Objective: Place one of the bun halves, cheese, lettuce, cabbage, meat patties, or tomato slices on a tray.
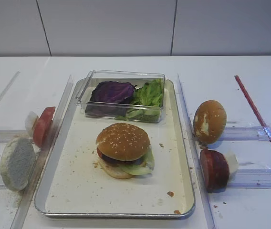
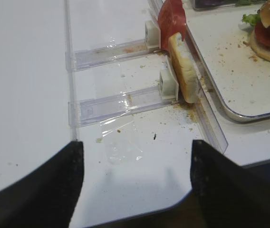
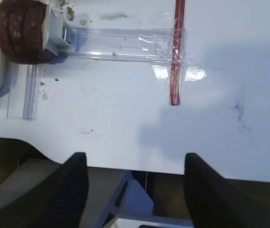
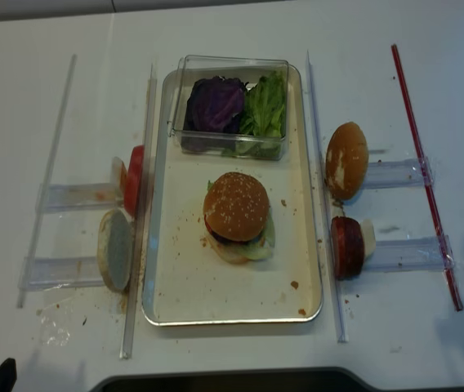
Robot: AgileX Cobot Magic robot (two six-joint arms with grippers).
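Burger sits assembled mid-tray, sesame bun on top; lettuce and cabbage in the clear box at the tray's far end. Patties and brown bun stand in holders right of the tray, tomato and pale bun half on the left. Both grippers — right, left — jaws apart, empty, well back near the table edge. Risks, we judge: the stack is tall w/ lettuce sticking out, so a nudge could topple it; upright pieces may roll off holders if clipped. No labels or writing readable.
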